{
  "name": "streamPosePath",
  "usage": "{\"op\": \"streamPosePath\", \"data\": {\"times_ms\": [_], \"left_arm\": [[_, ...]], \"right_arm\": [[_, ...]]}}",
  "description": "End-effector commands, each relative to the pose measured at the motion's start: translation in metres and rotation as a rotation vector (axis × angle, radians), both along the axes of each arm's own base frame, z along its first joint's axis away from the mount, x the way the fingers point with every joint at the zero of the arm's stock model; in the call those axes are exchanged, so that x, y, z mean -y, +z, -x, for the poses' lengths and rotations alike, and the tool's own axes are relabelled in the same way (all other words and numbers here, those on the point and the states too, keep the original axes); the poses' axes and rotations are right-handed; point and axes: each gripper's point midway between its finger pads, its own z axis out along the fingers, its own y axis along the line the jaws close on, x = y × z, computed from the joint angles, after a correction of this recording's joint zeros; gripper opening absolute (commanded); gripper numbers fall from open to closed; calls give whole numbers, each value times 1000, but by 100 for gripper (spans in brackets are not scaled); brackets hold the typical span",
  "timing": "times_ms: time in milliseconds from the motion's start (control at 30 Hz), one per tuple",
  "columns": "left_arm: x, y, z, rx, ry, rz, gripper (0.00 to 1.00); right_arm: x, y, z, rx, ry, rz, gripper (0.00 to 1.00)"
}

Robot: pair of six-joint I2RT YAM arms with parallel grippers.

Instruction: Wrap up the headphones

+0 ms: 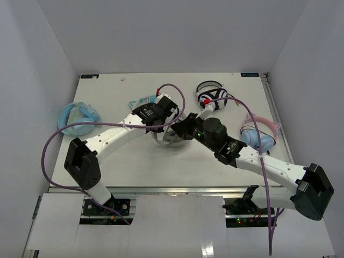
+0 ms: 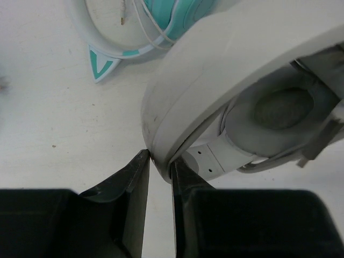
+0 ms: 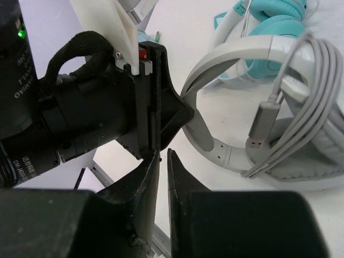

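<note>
The light grey headphones [image 1: 164,138] are held up over the table's middle, partly under both wrists. My left gripper [image 2: 159,158] is shut on the edge of their headband [image 2: 215,70], and one oval padded cup [image 2: 282,107] shows beyond it. Their thin grey cable [image 3: 312,80] is looped several times round the headband [image 3: 242,51], with its plug [image 3: 262,122] hanging loose. My right gripper [image 3: 163,153] sits close beside the left gripper's black body [image 3: 107,102]. Its jaws stand a narrow gap apart with nothing between them.
Teal-and-white headphones [image 2: 161,16] lie just behind the grey pair. Pale blue headphones [image 1: 78,118] sit at the left edge. A black-and-white striped pair [image 1: 210,94] is at the back. A blue-and-pink pair [image 1: 258,134] lies right, by my right arm. White walls enclose the table.
</note>
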Motion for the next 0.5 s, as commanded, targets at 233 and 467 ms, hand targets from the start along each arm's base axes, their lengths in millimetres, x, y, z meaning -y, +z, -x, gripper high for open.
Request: {"op": "streamPosePath", "data": {"times_ms": [233, 467], "left_arm": [[14, 38, -7, 121, -9, 164, 0], [13, 32, -7, 131, -13, 167, 0]], "right_arm": [[15, 7, -12, 88, -101, 47, 15], [52, 0, -32, 164, -265, 218, 19]]}}
